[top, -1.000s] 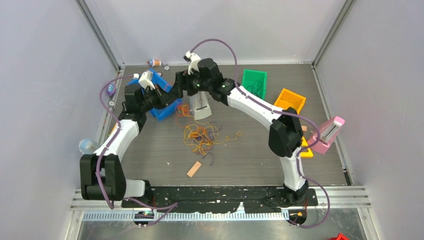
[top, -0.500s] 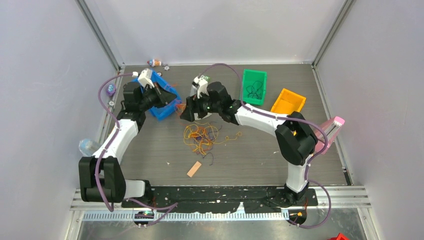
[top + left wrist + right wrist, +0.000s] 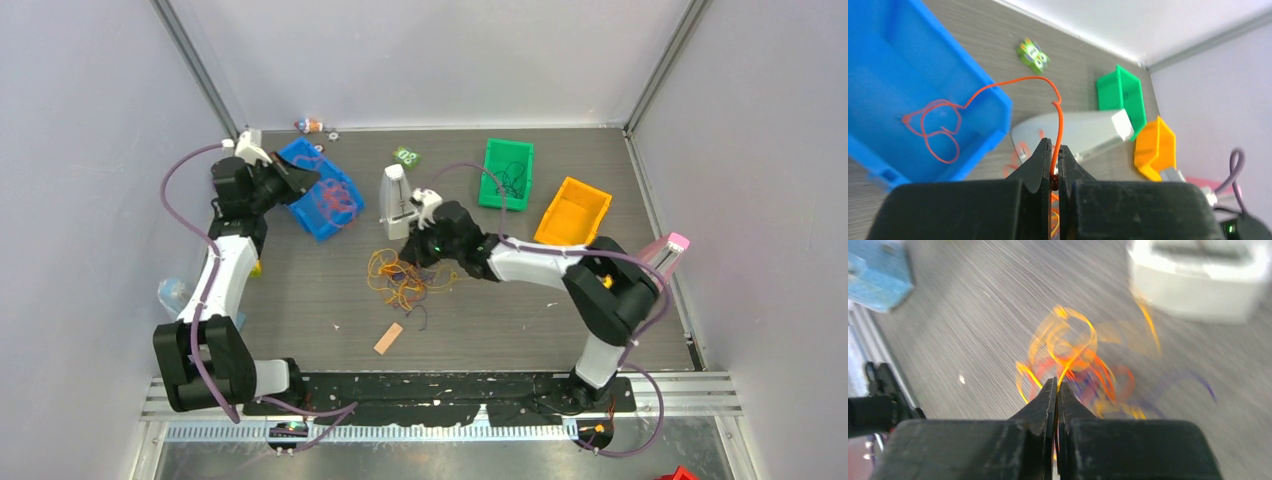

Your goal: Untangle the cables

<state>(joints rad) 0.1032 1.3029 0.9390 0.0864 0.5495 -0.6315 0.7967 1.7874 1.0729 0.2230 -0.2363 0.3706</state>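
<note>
Grey wood-grain table (image 3: 300, 290), walled by pale panels (image 3: 450, 60), carries tangled cables (image 3: 405, 272).

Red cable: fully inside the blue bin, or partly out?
Partly out: the red cable loops in the blue bin, then crosses its rim to the shut left gripper.

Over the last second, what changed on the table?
The left gripper, shut on a red cable, drew back leftward above the blue bin. The right gripper dropped onto the tangle and shut; blur hides any catch. The tangle, green bin and orange bin stayed put.
</note>
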